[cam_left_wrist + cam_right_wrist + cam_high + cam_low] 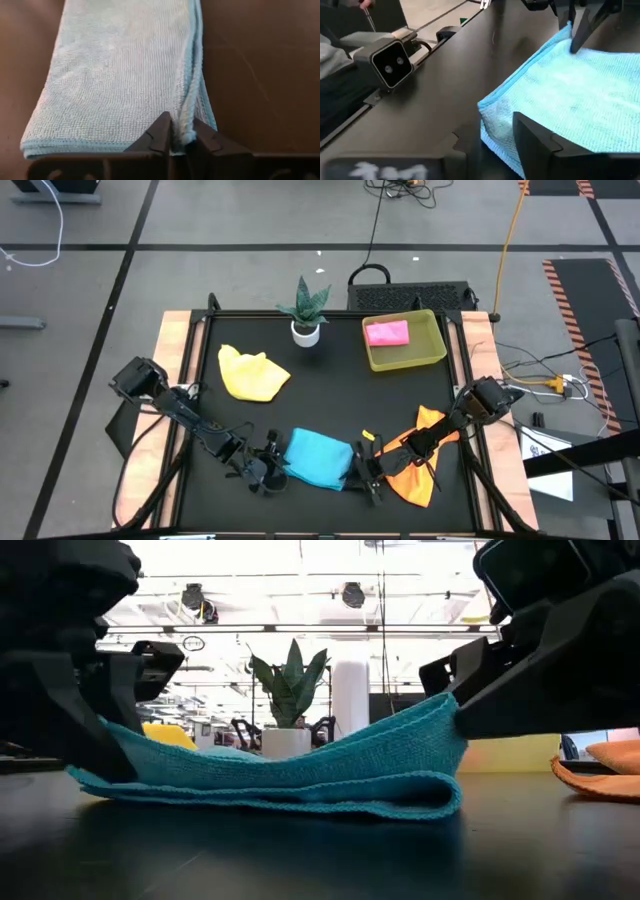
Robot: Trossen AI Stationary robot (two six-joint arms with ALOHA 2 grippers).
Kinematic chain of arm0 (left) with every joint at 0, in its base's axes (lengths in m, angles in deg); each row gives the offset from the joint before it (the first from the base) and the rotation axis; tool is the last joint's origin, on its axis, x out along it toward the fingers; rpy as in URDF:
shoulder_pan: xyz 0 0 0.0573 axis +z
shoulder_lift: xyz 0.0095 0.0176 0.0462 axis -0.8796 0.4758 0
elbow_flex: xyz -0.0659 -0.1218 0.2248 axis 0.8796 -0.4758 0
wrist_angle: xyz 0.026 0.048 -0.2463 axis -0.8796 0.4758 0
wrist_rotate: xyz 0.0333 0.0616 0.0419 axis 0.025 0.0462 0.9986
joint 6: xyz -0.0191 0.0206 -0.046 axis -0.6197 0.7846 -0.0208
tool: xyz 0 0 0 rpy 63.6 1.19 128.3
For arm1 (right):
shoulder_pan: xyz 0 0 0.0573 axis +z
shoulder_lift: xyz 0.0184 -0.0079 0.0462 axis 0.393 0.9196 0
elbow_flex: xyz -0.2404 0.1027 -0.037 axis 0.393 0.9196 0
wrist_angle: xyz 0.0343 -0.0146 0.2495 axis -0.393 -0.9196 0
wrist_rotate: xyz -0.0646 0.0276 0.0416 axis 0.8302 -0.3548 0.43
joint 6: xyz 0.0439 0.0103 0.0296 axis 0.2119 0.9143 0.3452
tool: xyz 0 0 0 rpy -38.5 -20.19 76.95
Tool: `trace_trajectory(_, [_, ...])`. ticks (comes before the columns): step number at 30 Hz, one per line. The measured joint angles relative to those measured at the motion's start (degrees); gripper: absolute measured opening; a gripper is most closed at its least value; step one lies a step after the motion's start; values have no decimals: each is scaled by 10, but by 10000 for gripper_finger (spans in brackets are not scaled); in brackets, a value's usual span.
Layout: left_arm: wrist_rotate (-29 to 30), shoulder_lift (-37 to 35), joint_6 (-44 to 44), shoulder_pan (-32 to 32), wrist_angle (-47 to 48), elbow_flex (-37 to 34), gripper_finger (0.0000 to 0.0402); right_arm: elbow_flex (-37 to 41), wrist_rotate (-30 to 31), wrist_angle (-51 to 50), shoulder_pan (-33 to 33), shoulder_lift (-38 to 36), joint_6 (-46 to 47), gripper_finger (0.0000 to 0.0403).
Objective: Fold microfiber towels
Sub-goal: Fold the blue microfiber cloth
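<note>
Blue towel (318,458) lies folded at the table's near edge, between both grippers. The left gripper (268,472) pinches its corner between nearly closed fingers (161,136). The right gripper (366,470) has its fingers apart astride the opposite corner, loosely around the cloth. Orange towel (418,468) lies under the right arm, yellow towel (254,374) farther back, pink towel (387,333) in the tray (428,356).

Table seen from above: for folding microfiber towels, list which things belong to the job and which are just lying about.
Belong to the job:
light blue towel, between both grippers
yellow towel
orange towel
pink towel, in the tray
left gripper
right gripper

Just lying about:
yellow-green tray
potted plant
</note>
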Motion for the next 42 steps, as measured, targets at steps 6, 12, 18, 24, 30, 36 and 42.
trace_trajectory(6, [0, -58, -46, 1, 3, 0, 138, 0, -69, -4, -8, -32, 7, 153])
trace_trajectory(12, [2, -120, -50, 7, -7, 0, 194, 0, -46, -63, -26, -86, 18, 149])
trace_trajectory(18, [22, -95, -58, 54, -8, 1, 194, 0, -8, -149, -54, -94, 72, 93])
trace_trajectory(24, [63, -41, -91, 116, -5, 1, 165, 0, 97, -232, -69, -90, 111, 32])
trace_trajectory(30, [63, -25, -119, 154, -8, 0, 136, 0, 246, -306, -72, -91, 159, 6])
trace_trajectory(36, [53, -29, -114, 159, -45, 0, 118, 0, 278, -314, -62, -132, 142, 5])
trace_trajectory(42, [-22, -22, -79, 161, -59, 1, 117, 0, 151, -304, -60, -171, 187, 25])
